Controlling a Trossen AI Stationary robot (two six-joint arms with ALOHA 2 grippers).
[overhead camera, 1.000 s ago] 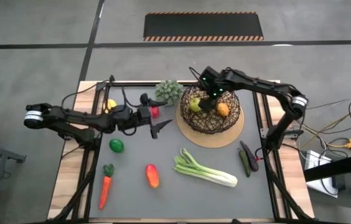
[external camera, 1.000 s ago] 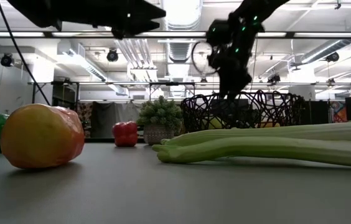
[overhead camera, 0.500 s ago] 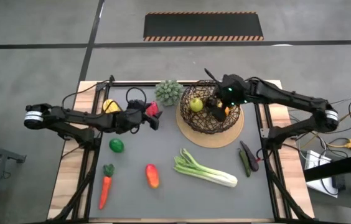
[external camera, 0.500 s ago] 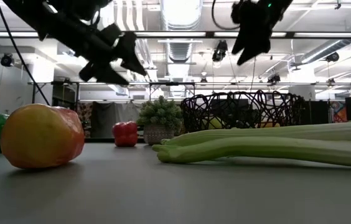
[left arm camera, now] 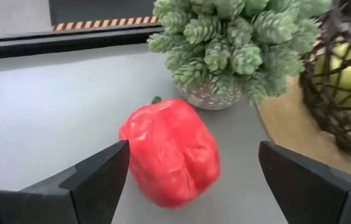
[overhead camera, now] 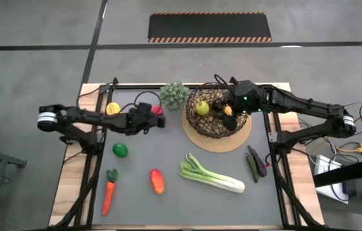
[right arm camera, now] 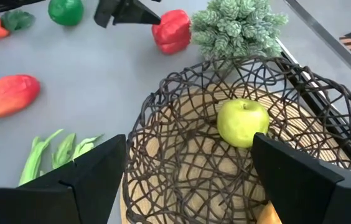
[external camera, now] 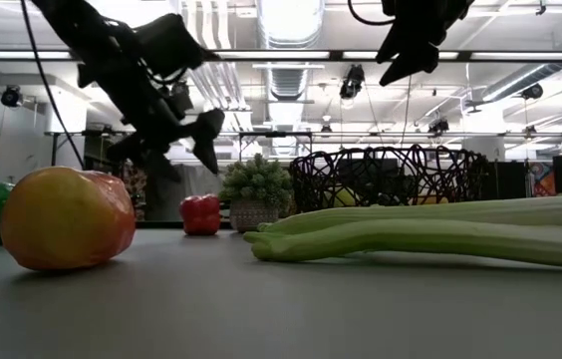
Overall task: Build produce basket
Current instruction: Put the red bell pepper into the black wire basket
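Observation:
The red pepper [left arm camera: 170, 152] lies on the grey table beside the potted plant [overhead camera: 174, 94]. My left gripper [overhead camera: 157, 120] hangs open just short of it, one finger on each side of it in the left wrist view, without touching. My right gripper [right arm camera: 189, 142] is open above the dark wire basket [overhead camera: 214, 122], which stands on a tan round mat [overhead camera: 242, 137]. A green apple [right arm camera: 243, 122] and an orange piece [overhead camera: 228, 111] lie in the basket. On the table lie a leek [overhead camera: 211, 174], a carrot [overhead camera: 108, 192], a green piece [overhead camera: 120, 150] and a red-orange piece [overhead camera: 157, 181].
A yellow piece [overhead camera: 113, 108] lies at the table's far left and dark purple pieces [overhead camera: 253, 163] at its right edge. The potted plant stands close behind the pepper, between it and the basket. Bare grey table lies between the pepper and the leek.
My left gripper has come down and toward the far edge, rolling about its own line, and now faces the red pepper. My right gripper has risen out of the basket and drawn back toward the table's right edge. Both have stayed open.

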